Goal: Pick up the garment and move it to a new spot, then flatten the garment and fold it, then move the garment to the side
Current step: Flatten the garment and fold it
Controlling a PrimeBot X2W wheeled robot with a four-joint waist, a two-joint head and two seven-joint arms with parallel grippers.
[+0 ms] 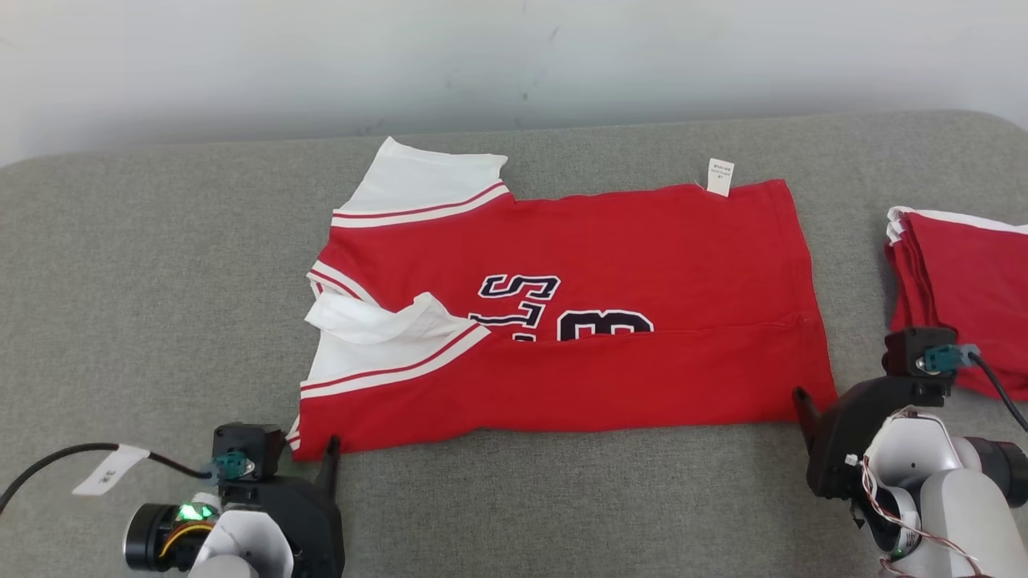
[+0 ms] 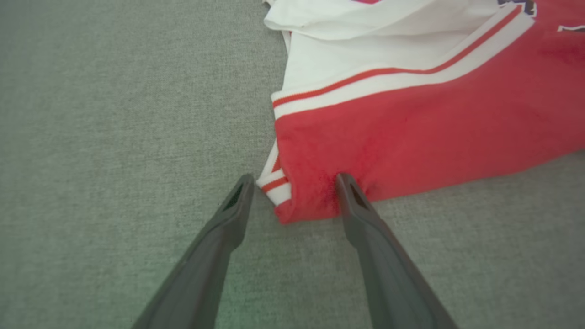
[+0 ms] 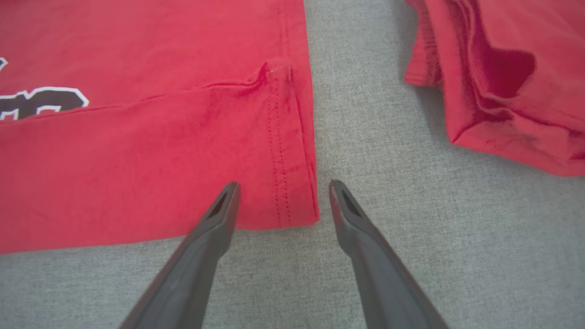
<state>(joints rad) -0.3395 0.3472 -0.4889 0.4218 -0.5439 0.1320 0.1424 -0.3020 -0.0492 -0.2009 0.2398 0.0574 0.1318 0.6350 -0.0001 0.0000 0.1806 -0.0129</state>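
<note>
Two end effectors, both spread open and holding nothing. The left end effector [image 2: 295, 180] straddles the near-left corner of the single red-and-white garment [image 1: 610, 241], which lies folded lengthwise in the middle of the grey worktop [image 1: 161, 281]. The print on its white tag [image 1: 720, 177] is too small to read. The right end effector [image 3: 284, 185] straddles the garment's near-right hem corner, whose stitching shows in the right wrist view, beside one folded red stack [image 1: 972, 281].

The dark lettering [image 1: 562, 309] on the garment [image 1: 642, 241] is partly covered by the near strip of cloth that is folded over it, so it cannot be read in full. The print on the small white label [image 1: 720, 177] at the garment's far edge is too small to read. The second red pile [image 1: 976, 265] is cut by the right edge of the head view, and its near corner is hidden behind the right wrist camera [image 1: 923, 357].
</note>
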